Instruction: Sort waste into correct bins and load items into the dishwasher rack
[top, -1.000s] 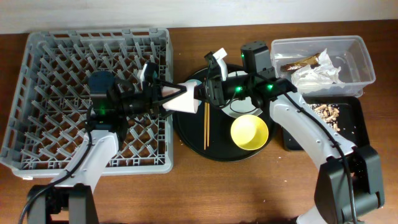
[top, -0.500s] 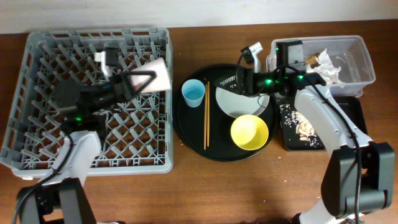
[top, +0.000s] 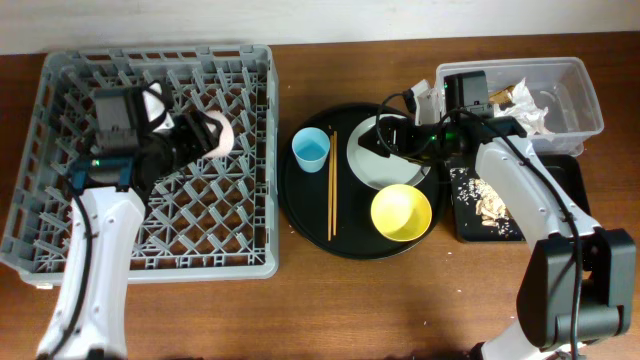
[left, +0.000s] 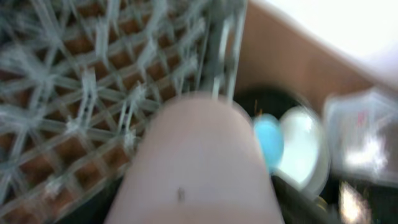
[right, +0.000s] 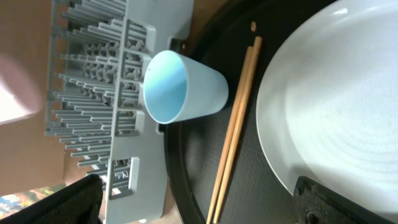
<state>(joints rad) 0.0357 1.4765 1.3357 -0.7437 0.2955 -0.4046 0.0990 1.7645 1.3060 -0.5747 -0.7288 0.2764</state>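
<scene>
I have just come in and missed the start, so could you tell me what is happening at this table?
The left gripper holds the pink cup over the dishwasher rack, not yet set down. The right gripper hovers open above the plate on the round black tray, where the blue cup, chopsticks and yellow bowl also wait. Tissue and a wrapper lie in the clear tub, food scraps in the black tray.

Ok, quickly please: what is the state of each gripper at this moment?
Left gripper: closed, holding the pink cup over the dishwasher rack.
Right gripper: open, holding nothing, above the plate.
</scene>
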